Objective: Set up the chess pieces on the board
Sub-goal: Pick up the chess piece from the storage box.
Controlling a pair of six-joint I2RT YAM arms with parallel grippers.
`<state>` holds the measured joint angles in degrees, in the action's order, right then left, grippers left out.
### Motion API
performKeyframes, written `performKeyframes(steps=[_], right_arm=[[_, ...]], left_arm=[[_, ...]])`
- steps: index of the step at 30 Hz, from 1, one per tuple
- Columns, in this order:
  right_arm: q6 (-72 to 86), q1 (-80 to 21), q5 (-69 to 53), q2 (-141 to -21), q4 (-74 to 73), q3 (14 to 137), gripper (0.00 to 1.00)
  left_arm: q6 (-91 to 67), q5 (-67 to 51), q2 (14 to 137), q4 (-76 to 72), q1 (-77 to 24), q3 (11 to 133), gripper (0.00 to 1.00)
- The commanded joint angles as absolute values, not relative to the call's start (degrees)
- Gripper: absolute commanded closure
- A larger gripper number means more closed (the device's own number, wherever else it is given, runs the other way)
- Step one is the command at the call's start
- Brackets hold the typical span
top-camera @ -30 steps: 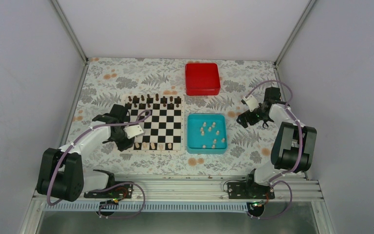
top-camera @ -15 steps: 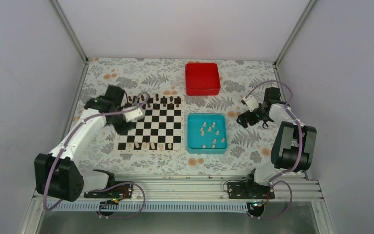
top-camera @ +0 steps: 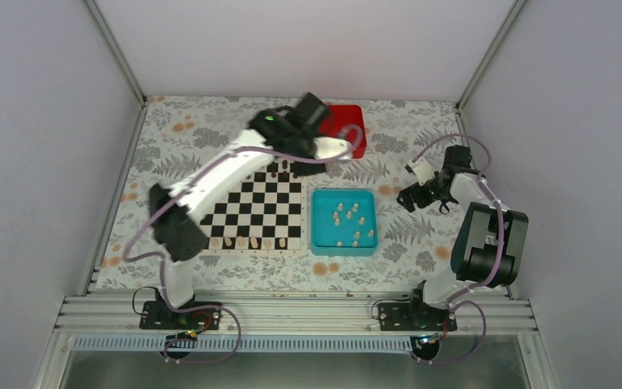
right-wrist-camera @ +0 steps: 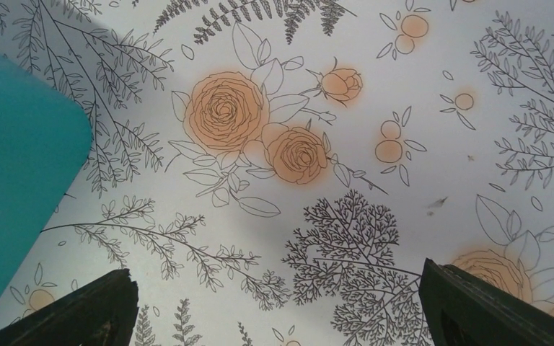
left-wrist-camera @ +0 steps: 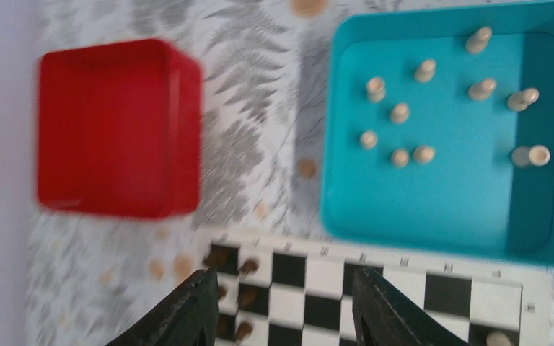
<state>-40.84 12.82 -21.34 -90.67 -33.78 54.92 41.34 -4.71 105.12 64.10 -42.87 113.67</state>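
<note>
Several pale chess pieces (top-camera: 348, 215) lie loose in the teal tray (top-camera: 342, 250); the left wrist view shows the same chess pieces (left-wrist-camera: 399, 113) scattered inside the tray (left-wrist-camera: 462, 202). Several more stand on the near row (top-camera: 253, 241) of the board (top-camera: 263, 212). My left gripper (top-camera: 324, 150) hangs above the board's far right corner (left-wrist-camera: 317, 288), open with nothing between its fingers (left-wrist-camera: 195, 310). My right gripper (top-camera: 413, 194) hovers over the floral cloth right of the tray, wide open and empty; the tray's corner (right-wrist-camera: 14, 144) lies to its left.
A red box (top-camera: 337, 130) sits beyond the tray, close to my left wrist, and is blurred in the left wrist view (left-wrist-camera: 115, 130). Dark chessmen (left-wrist-camera: 249, 268) line the board's far rows, largely hidden under my left arm from above. White walls enclose the table.
My left arm swung from the board's near left edge up across it to the far right corner by the red box, and its jaws opened. The right arm barely moved.
</note>
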Motion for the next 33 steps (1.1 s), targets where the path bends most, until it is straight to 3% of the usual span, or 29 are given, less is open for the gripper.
performKeyframes(steps=[1, 6, 16, 33], right_arm=[[-40.69, 14.2, -22.49, -88.79, -33.03, 55.6, 0.0], [-40.93, 14.54, -22.91, -89.71, -32.95, 55.24, 0.0], [-41.39, 14.81, -23.29, -91.18, -33.02, 55.61, 0.0], [-42.17, 15.12, -24.1, -92.59, -34.62, 56.27, 0.0]], left_arm=[[41.56, -4.09, 116.74, 67.19, -49.2, 123.09, 0.52], [41.96, -8.47, 125.9, 67.55, -55.07, 131.83, 0.52], [40.56, -14.45, 134.21, 63.86, -58.77, 132.33, 0.52], [41.87, -17.05, 126.34, 59.42, -59.06, 112.89, 0.52]])
